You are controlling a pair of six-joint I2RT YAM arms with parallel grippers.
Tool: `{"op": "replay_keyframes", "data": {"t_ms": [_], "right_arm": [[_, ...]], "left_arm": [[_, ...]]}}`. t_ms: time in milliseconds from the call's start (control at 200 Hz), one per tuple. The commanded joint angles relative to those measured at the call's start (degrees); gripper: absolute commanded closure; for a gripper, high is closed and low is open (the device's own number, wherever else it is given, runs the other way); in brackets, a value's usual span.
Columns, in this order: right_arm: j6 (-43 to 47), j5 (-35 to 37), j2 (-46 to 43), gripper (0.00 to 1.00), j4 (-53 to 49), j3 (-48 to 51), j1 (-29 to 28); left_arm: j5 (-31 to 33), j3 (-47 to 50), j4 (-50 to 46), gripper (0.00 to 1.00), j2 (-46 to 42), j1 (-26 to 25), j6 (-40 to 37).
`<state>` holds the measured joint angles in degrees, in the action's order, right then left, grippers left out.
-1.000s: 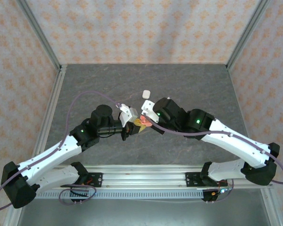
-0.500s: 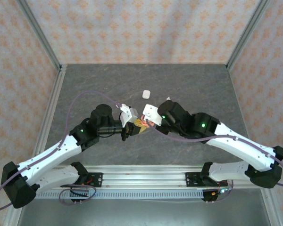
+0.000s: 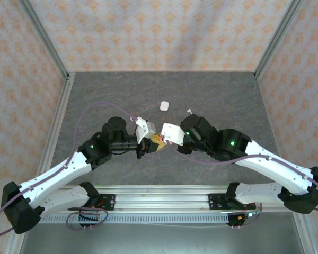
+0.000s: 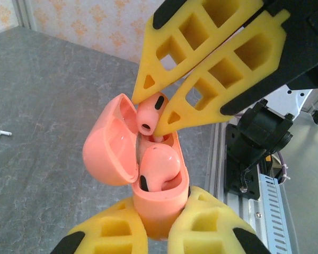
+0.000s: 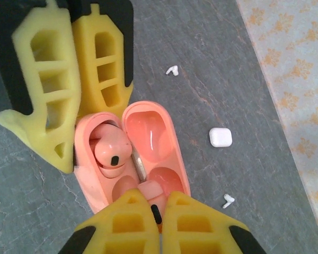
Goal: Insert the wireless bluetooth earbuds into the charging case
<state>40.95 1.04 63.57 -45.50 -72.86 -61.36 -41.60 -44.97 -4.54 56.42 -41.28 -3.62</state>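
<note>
Left gripper clamped on glossy pink charging case, right gripper pinching pink stemmed earbud: a tilted stem could jam at the socket rim.

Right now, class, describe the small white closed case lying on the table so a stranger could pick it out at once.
Begin at the grey stone-patterned table, then find the open pink plastic case held up at its middle. Just beyond that lies the small white rounded-square case. It is shut and blocky, unlike the thin stemmed white earbuds nearby.
</note>
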Motion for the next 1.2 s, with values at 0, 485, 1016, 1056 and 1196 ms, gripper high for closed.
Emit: {"op": "replay_keyframes", "data": {"t_ms": [0, 485, 1016, 1056, 1196], "right_arm": [[2.06, -3.29, -0.62, 0.9, -1.99, 0.63, -0.45], [6.33, -8.09, -1.08, 0.8, -5.12, 0.97, -0.94], [5.14, -8.9, -1.61, 0.62, -6.34, -1.52, -0.95], [4.73, -9.16, -1.69, 0.62, -6.68, -1.96, -0.93], [4.14, -9.22, -2.55, 0.53, -6.87, -2.47, -0.95]], "left_arm": [[-1.02, -2.69, 0.75, 1.0, 0.22, -0.25, -1.46], [-1.55, -3.72, 0.57, 1.0, 1.76, -0.14, -1.88], [-1.07, -3.13, 0.37, 1.0, 1.5, -0.21, -2.36], [-1.02, -3.06, 0.4, 1.0, 1.43, -0.21, -2.38], [-0.78, -2.24, 1.47, 1.0, 1.02, -0.21, -1.98]]}}
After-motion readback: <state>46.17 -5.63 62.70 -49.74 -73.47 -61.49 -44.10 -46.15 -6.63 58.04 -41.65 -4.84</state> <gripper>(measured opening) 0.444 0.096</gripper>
